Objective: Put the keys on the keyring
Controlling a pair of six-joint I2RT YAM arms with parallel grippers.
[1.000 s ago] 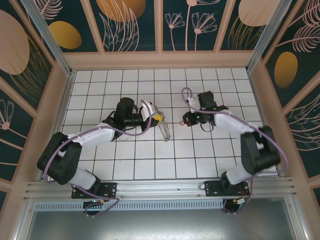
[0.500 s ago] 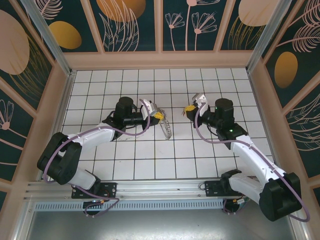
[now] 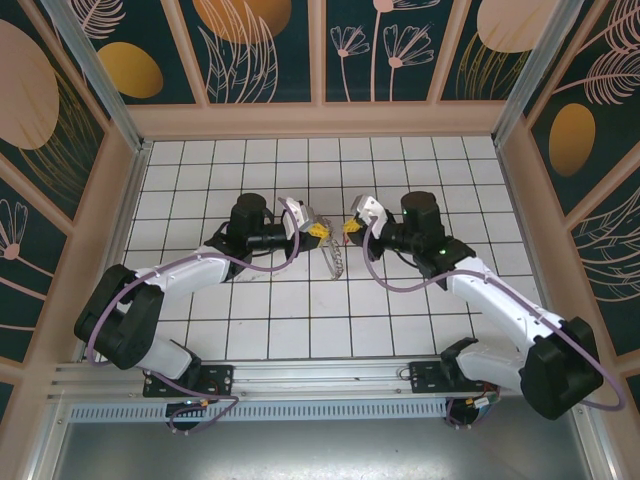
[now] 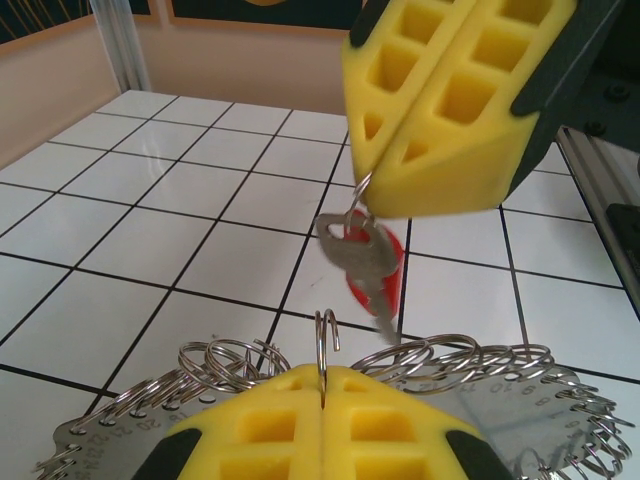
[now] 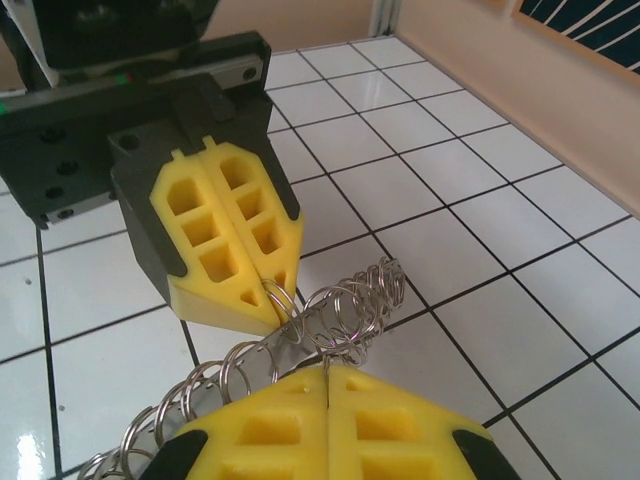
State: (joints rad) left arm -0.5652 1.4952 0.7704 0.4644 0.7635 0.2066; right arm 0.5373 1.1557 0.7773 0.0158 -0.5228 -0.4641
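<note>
Left gripper [image 3: 313, 229] and right gripper [image 3: 349, 224] jaws tip to tip, key [image 4: 358, 250] between them, keyring [image 3: 337, 262] just beneath

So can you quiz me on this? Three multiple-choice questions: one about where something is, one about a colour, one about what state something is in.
1. Where is the key?
A. Lying flat on the tiles
B. Hanging from the right gripper, just above the keyring
C. Already threaded among the keyring's rings

2. What colour is the key's plastic tag?
A. Red
B. Green
C. White

3. What state is the left gripper in?
A. Wide open
B. Shut on the key
C. Shut on one upright ring of the keyring

Answers:
1 B: in the left wrist view the key dangles from the closed yellow pads above the row of rings.
2 A: red plastic shows behind the metal key.
3 C: its two yellow pads meet, with a thin ring standing up between them.
</note>
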